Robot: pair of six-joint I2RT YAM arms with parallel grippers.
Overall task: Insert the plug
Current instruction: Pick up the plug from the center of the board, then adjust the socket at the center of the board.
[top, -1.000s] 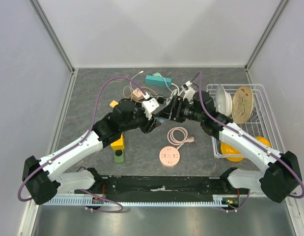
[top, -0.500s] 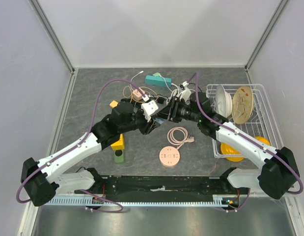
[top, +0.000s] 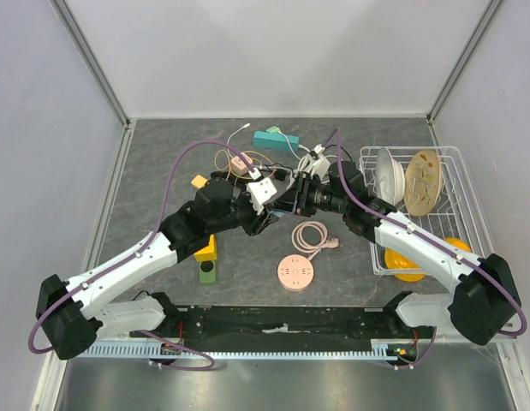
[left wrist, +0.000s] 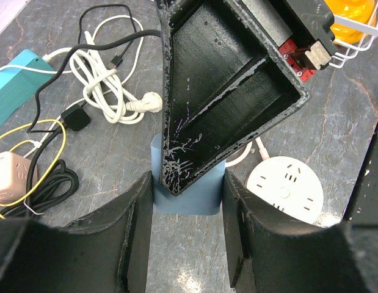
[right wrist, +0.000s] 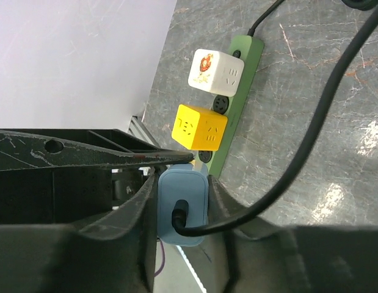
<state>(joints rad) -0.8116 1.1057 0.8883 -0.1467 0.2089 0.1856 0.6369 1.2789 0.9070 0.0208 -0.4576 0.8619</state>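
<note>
Wire rack [top: 460, 150] holding plates [top: 423, 181], round pink socket [top: 295, 272] on grey table [top: 162, 163]

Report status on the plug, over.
Left tool and right tool both shut on light blue rectangular plug block, black cable attached. Not in green plastic power strip. White cube adapter and yellow cube adapter on strip.

**Passages and obstacles**
Left gripper [left wrist: 187, 183] and right gripper [right wrist: 182, 186], jaws closed on one blue plug [left wrist: 198, 201], bar the centre of the worktop [top: 145, 163]. Tangled cables [left wrist: 106, 79] crowd behind; a dish rack [top: 444, 148] blocks the right; a green power strip [top: 208, 274] lies front-left. The far-left corner is open.
</note>
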